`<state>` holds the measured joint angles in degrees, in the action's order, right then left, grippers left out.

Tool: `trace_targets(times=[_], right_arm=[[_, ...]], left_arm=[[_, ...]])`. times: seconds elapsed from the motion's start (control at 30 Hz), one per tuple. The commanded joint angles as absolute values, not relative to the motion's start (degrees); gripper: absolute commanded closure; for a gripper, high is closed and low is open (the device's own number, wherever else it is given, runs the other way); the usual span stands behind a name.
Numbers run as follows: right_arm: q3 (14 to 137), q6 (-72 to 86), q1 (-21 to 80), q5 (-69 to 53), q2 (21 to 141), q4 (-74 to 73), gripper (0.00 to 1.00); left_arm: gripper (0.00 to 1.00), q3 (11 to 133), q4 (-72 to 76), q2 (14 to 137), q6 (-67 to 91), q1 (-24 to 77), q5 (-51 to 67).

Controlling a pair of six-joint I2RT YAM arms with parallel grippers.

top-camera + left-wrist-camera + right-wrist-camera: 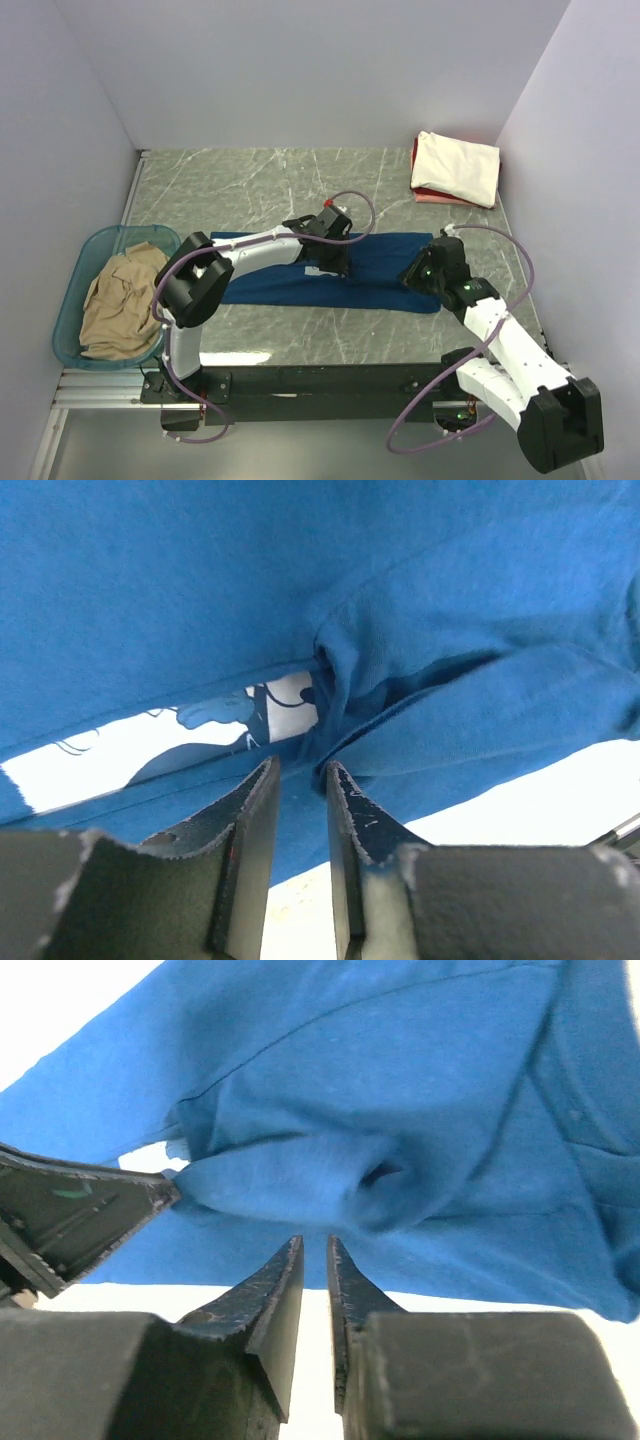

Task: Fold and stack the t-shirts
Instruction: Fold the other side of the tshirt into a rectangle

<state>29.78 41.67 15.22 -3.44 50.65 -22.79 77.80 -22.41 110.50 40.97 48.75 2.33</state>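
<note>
The navy blue t-shirt (380,285) lies in a long folded band across the middle of the table. My left gripper (335,265) is down on its middle. In the left wrist view the jaws (300,765) stand almost together, cloth (450,630) bunching at the tips beside the pale mouse print (290,695). My right gripper (412,277) is at the shirt's right end. Its jaws (314,1240) are nearly closed above puckered blue cloth (330,1080), with the left gripper (70,1210) showing at the left. A folded cream t-shirt (455,168) lies on a red one (430,197) at the far right.
A translucent teal tub (100,235) at the left table edge holds a crumpled tan t-shirt (120,300). Walls close in the table on the left, back and right. The black arm rail (330,380) runs along the near edge.
</note>
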Motion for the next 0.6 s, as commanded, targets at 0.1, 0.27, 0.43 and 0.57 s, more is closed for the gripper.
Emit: trace_targets(times=[0.1, 0.27, 0.43, 0.57], right_arm=[[30.9, 44.0, 18.2, -2.4, 56.7, -17.3, 0.80], [26.7, 45.1, 18.2, -2.8, 57.9, -15.6, 0.81], [22.7, 46.2, 18.2, -3.1, 54.9, -15.5, 0.82], [21.0, 46.3, 18.2, -3.3, 51.9, -16.9, 0.83]], left_arm=[[0.71, 77.8, -21.5, 106.3, 39.8, 48.3, 4.8], [0.73, 77.3, -20.5, 106.1, 39.8, 48.3, 6.3], [0.74, 77.8, -18.8, 106.1, 40.6, 48.3, 8.6], [0.76, 78.0, -17.6, 106.3, 41.2, 48.3, 10.2]])
